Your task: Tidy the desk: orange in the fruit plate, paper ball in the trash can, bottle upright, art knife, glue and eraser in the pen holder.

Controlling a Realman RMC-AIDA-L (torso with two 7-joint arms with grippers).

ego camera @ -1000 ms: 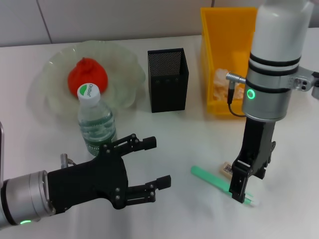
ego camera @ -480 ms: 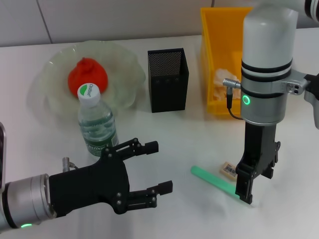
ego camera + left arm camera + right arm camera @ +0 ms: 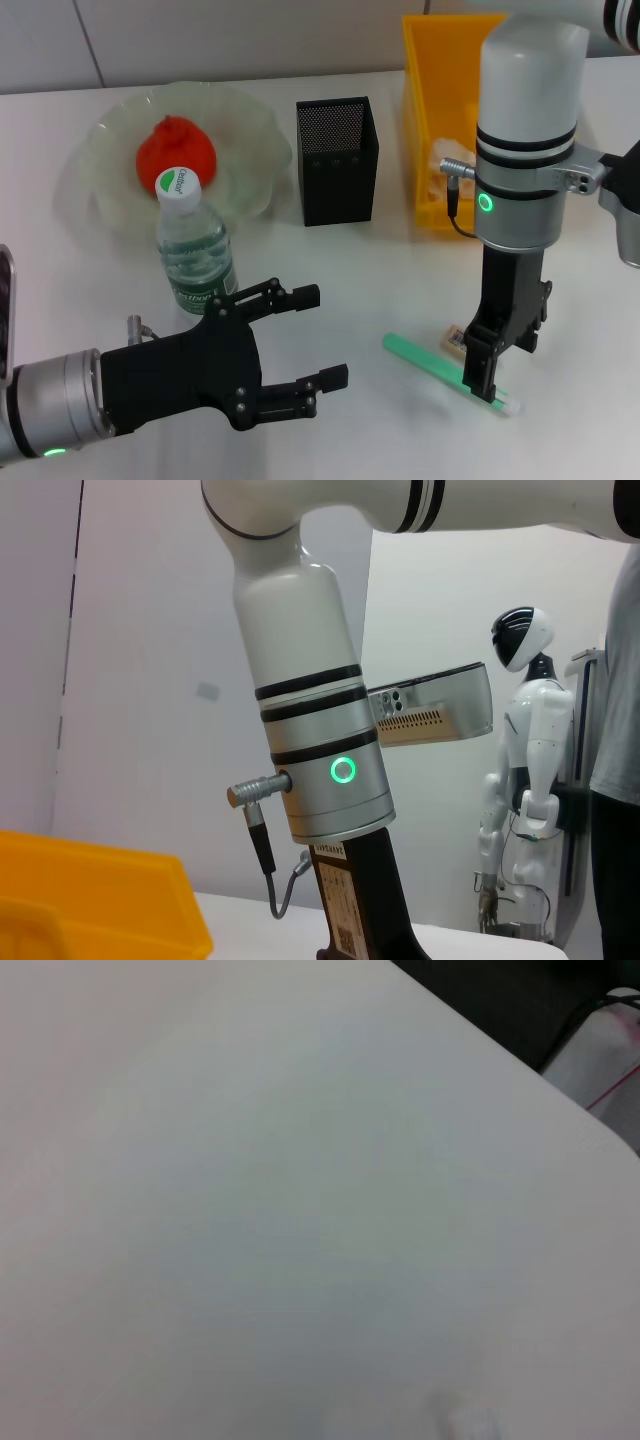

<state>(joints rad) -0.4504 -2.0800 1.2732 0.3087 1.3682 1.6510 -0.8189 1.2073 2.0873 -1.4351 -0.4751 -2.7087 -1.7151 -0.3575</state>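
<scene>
The orange (image 3: 176,150) lies in the pale green fruit plate (image 3: 250,130) at the back left. In front of it the bottle (image 3: 192,250) stands upright. The black mesh pen holder (image 3: 337,160) is at mid-table. Behind my right arm, the paper ball (image 3: 432,178) sits in the yellow trash can (image 3: 425,110). The green art knife (image 3: 430,365) lies flat at the front right, with the small eraser (image 3: 457,338) beside it. My right gripper (image 3: 479,380) points straight down onto the knife's near half. My left gripper (image 3: 322,336) hovers open at the front left, holding nothing. The glue is out of view.
The left wrist view shows my right arm (image 3: 320,770) upright above the table, with a corner of the yellow bin (image 3: 90,900) beside it. The right wrist view shows only bare white table (image 3: 250,1210) near its edge.
My right gripper shifted slightly right off the knife's tip, then came back left and down onto the knife. The knife has stayed on the table. The left gripper barely moved.
</scene>
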